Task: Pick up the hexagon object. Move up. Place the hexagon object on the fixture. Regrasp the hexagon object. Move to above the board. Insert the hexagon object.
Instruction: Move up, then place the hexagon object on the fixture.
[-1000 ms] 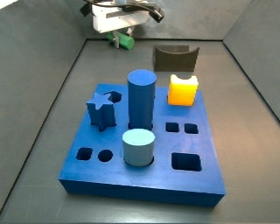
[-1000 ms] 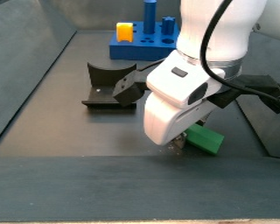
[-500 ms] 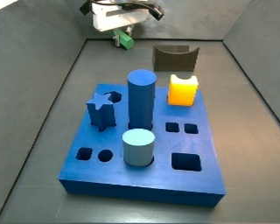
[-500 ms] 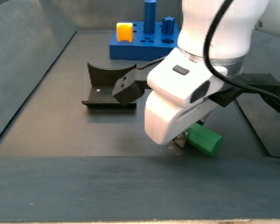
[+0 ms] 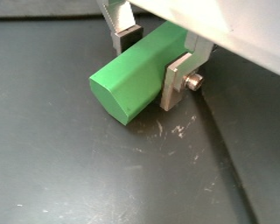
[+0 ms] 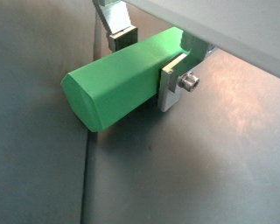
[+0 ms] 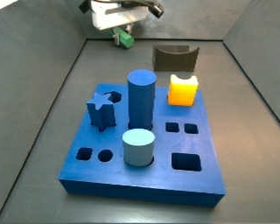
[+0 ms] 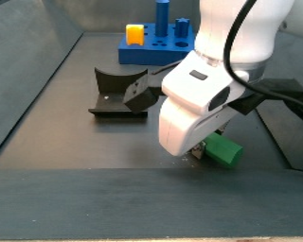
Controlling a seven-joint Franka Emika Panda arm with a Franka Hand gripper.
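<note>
Your gripper [image 5: 154,54] is clenched on the hexagon object [image 5: 140,70], silver plates pressed flat against opposite facets so it cannot roll. In a side view it hangs just above the floor (barely lifted, I judge), with the fixture [image 8: 117,93] at ten o'clock.

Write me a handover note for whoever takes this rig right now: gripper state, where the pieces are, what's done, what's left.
Gripper: low over the floor at the far end from the board, fingers either side of the hexagon object; both wrist views show the pads against its sides. Whether it has lifted off the floor cannot be told.
Fixture: on the floor between gripper and board, nothing on it.
Board: holds its pegs and an orange block.
Done: the grasp, apparently.
Left: lift, place on fixture, regrasp, move above board, insert.
</note>
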